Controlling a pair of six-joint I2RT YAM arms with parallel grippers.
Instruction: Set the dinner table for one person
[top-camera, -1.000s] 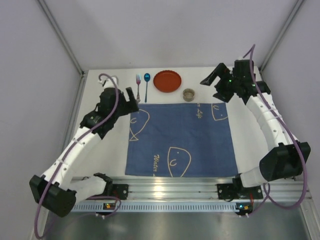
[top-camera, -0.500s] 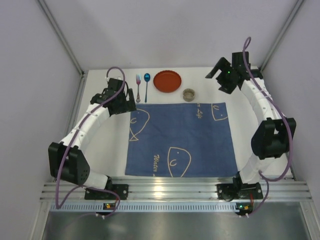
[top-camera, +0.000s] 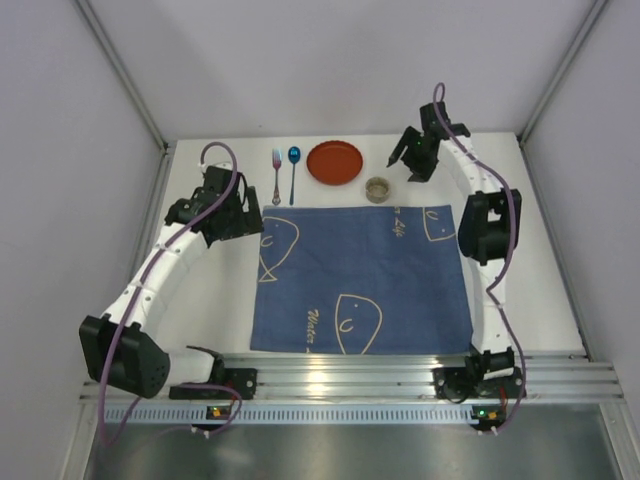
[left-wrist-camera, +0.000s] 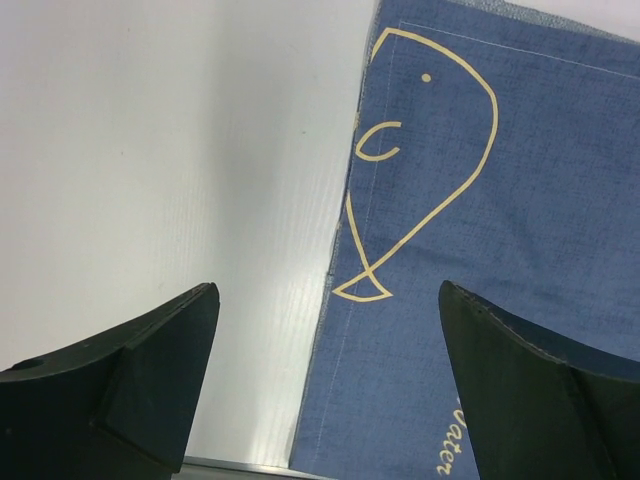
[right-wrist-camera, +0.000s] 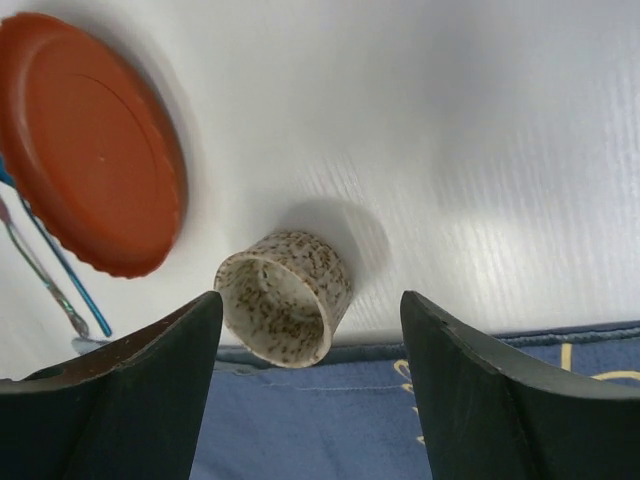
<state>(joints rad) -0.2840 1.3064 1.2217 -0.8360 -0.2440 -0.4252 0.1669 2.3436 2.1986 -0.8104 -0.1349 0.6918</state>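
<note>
As both gape empty, left pincer (left-wrist-camera: 325, 300) over cloth (left-wrist-camera: 500, 200), right pincer (right-wrist-camera: 310, 300) above cup (right-wrist-camera: 285, 300)

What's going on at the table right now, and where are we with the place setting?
Nothing is placed yet. The blue cloth lies spread on the dinner table. The red plate, speckled cup, fork and blue spoon sit in a row on the bare tabletop beyond its far edge. The right pincer hovers open over the speckled cup, jaws on either side, not gripping it. The left pincer hangs open and empty above the cloth's left edge.
</note>
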